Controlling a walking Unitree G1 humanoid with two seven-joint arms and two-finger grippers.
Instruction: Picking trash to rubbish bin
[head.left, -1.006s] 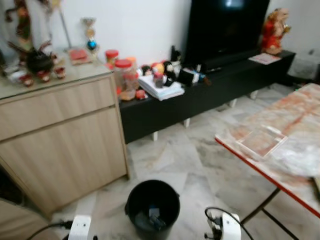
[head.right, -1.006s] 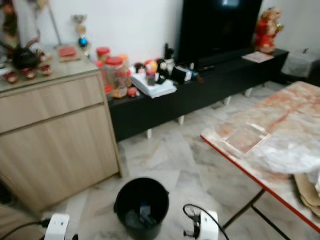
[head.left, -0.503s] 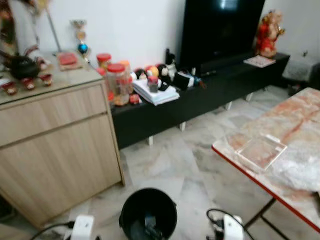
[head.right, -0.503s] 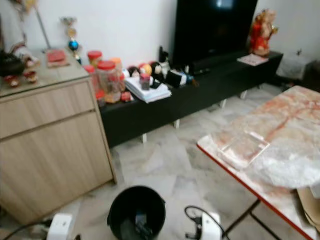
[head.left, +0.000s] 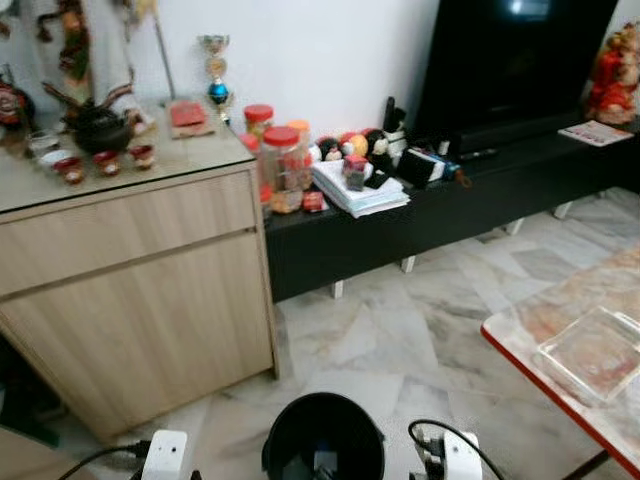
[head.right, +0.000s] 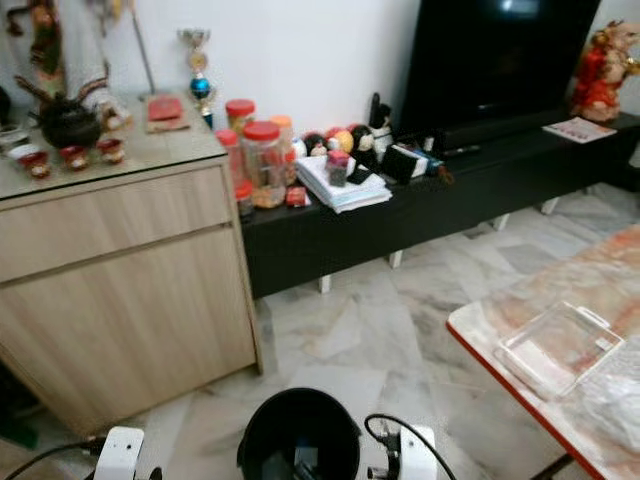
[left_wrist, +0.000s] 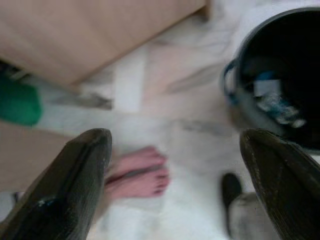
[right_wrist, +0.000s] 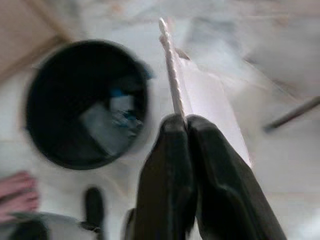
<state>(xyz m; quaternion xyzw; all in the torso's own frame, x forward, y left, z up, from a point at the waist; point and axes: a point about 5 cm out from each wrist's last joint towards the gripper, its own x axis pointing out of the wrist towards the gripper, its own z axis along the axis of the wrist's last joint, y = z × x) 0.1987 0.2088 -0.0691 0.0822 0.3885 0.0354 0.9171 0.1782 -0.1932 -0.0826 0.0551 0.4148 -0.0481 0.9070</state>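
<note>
I hold my right gripper (right_wrist: 186, 120) pinched tight on a flat pale sheet of trash (right_wrist: 200, 95), poised just right of the black rubbish bin (head.left: 322, 437) on the near marble floor (head.left: 380, 320). Some scraps already lie inside; I judge this piece remains to drop. My left gripper (left_wrist: 175, 145) hangs wide apart, empty, beside the bin.

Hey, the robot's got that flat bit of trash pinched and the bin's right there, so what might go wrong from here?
The right gripper pinches only the edge of a thin white sheet, which hangs beside the black rubbish bin, not over it; released here, it would probably land on the floor. A person's bare foot is close to the bin, so a step or swing might hit it. The table's red edge is near the right arm.
</note>
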